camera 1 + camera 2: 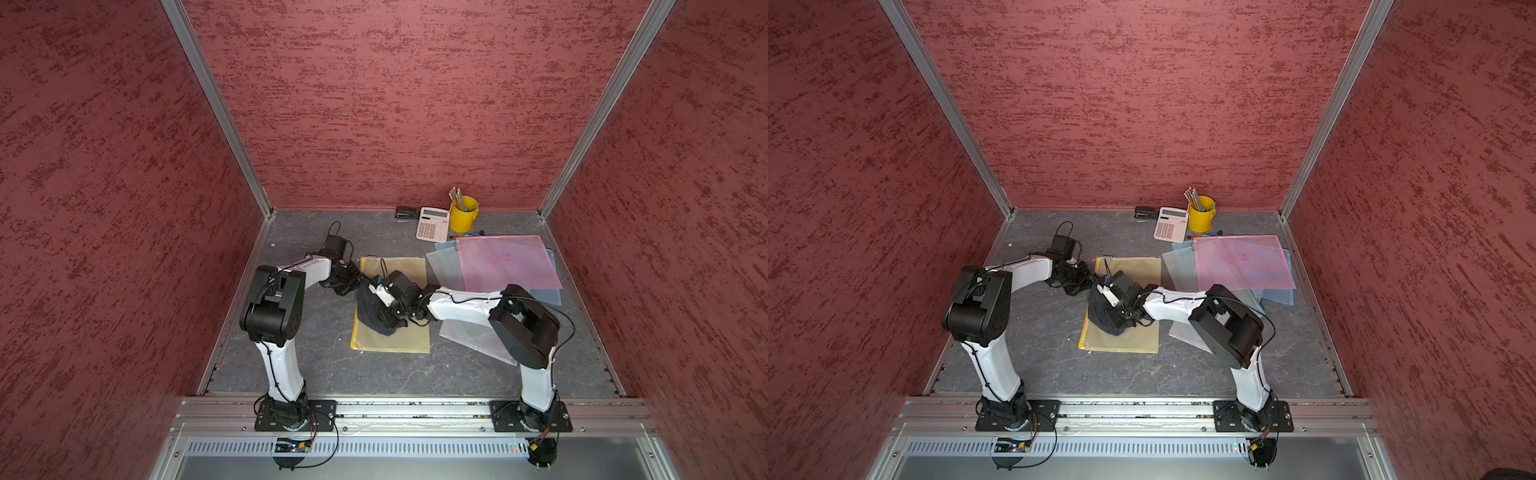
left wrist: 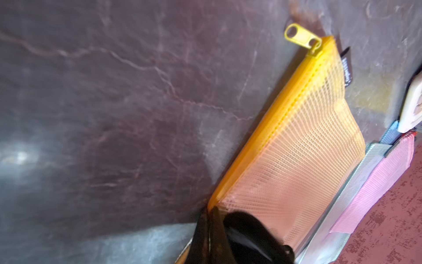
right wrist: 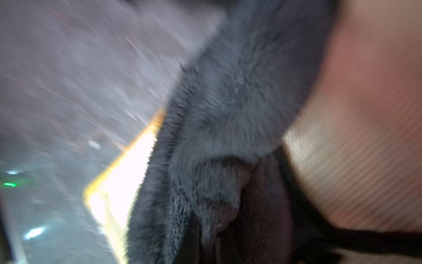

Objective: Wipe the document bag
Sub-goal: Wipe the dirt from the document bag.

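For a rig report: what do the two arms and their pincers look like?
The left arm and right arm have white curved links and bulky black joint housings, on black base plates bolted to an aluminium rail. Thin black cables run along each. The left pincer and right pincer are black.

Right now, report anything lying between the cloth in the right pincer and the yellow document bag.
Nothing visible does. The dark cloth, gripped by the right pincer, lies directly on the yellow document bag. The left pincer sits shut at the bag's zip edge, beside the cloth, not under it.
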`<state>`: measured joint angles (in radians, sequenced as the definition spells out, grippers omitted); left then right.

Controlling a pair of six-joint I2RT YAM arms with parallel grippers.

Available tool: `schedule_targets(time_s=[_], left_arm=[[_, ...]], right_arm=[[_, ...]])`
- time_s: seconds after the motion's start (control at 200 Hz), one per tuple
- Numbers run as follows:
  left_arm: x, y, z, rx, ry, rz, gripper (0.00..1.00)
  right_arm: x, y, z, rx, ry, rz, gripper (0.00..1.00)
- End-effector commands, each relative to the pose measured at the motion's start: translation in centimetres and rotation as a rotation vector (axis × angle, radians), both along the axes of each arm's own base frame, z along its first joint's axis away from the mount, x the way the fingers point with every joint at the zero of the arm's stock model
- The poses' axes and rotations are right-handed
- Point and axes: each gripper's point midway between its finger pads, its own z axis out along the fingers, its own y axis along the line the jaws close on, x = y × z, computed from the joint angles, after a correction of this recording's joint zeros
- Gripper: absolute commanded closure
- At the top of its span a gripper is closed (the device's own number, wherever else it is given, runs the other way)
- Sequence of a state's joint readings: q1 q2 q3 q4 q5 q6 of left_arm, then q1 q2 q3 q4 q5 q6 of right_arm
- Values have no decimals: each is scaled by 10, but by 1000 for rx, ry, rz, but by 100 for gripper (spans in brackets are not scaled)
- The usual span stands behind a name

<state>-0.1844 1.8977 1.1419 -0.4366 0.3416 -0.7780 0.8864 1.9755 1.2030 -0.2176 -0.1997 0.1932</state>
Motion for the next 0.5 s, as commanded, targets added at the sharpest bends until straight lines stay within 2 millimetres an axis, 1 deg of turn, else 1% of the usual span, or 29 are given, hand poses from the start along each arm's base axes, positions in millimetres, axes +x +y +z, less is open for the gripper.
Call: schedule_targets(time_s=[0.0, 0.115, 0.19, 0.21, 0.22, 0.245, 0.291, 0.351, 0.396, 0.426, 0.466, 0.496], left_arm=[[10, 0, 8, -17, -58, 21, 100], [8, 2, 7, -10, -63, 2, 100], [8, 4, 6, -2, -65, -21, 100], [7, 4, 6, -1, -67, -29, 100], [7, 4, 6, 0, -68, -32, 100], [7, 5, 7, 4, -73, -41, 100], [6, 6, 7, 13, -76, -56, 100], [5, 6, 9, 22, -85, -77, 100], [4, 6, 9, 24, -86, -86, 100], [3, 5, 9, 24, -86, -91, 100], [1, 3, 8, 27, -88, -101, 100], [-1, 1, 7, 31, -86, -110, 100]], right_arm=[[-2, -24, -16, -84, 14, -62, 100], [-18, -55, -37, -124, 110, -168, 100], [-35, -78, -49, -114, 212, -255, 100], [-42, -87, -53, -129, 235, -273, 100], [-44, -88, -51, -130, 239, -280, 100], [-53, -98, -55, -153, 267, -300, 100], [-68, -115, -55, -190, 308, -331, 100], [-81, -133, -48, -227, 328, -357, 100], [-79, -138, -35, -237, 298, -357, 100], [-71, -136, -24, -237, 264, -348, 100], [-51, -126, -8, -230, 205, -332, 100], [-32, -113, 6, -221, 157, -312, 100]])
